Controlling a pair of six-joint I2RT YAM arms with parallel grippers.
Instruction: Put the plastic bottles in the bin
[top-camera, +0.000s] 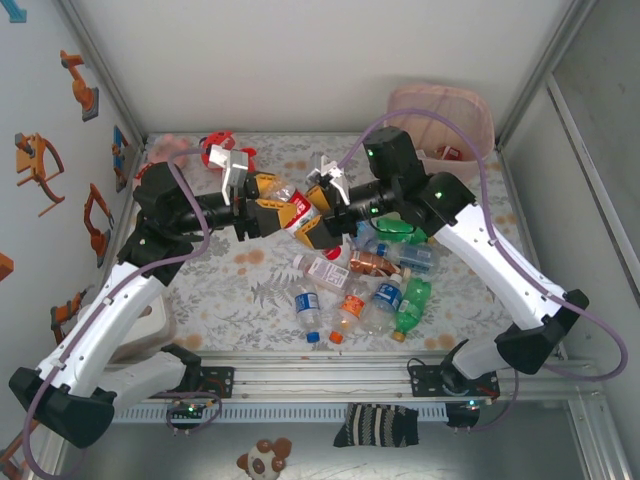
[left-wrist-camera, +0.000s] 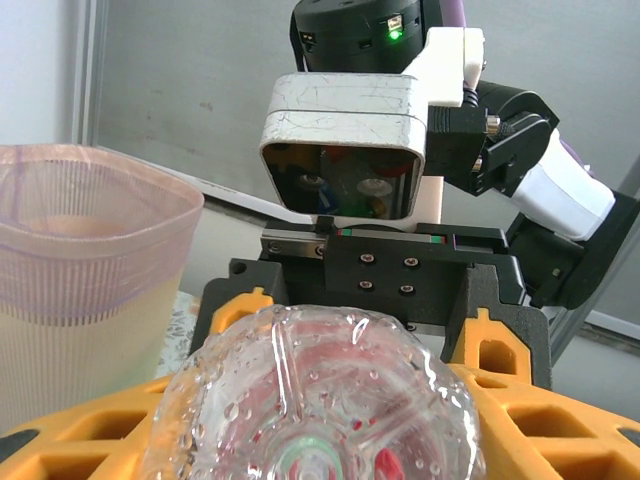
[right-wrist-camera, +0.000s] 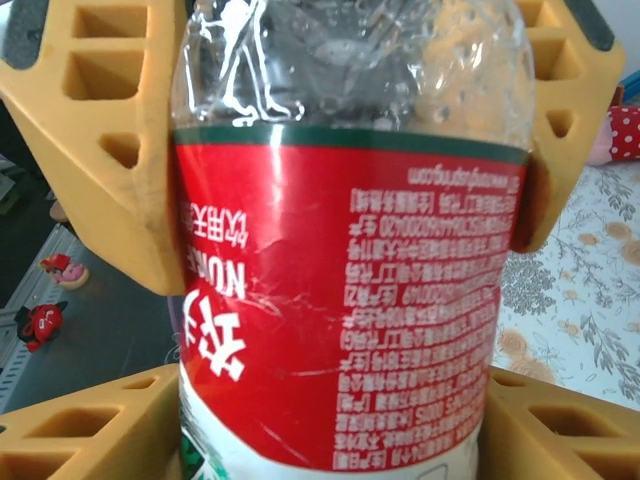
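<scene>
Plainly, the left gripper (right-wrist-camera: 348, 230) is clamped on the bottle (top-camera: 298, 210): in the right wrist view both of its yellow fingers press the clear, dimpled end from either side. The right gripper (right-wrist-camera: 335, 400) flanks the same bottle lower down, at the labelled part. Its fingers sit right against the plastic, but I cannot tell whether they are gripping or only alongside. The two arms meet nose to nose above the middle of the table (top-camera: 230, 290), with the bottle lying level between them, clear of the surface. It looks like a handover toward the arm nearer the bin (left-wrist-camera: 80, 300).

The bottle is clear and uncrushed, beaded with droplets inside, and wrapped in a red label with white print and a green band. Its ridged base faces the left wrist camera.

The bin stands at the far right corner, well apart from the held bottle. Something red and white shows inside it, too small to name. A heap of bottles (top-camera: 375, 280) lies on the table near the right arm, so I judge most of the job remains.
</scene>
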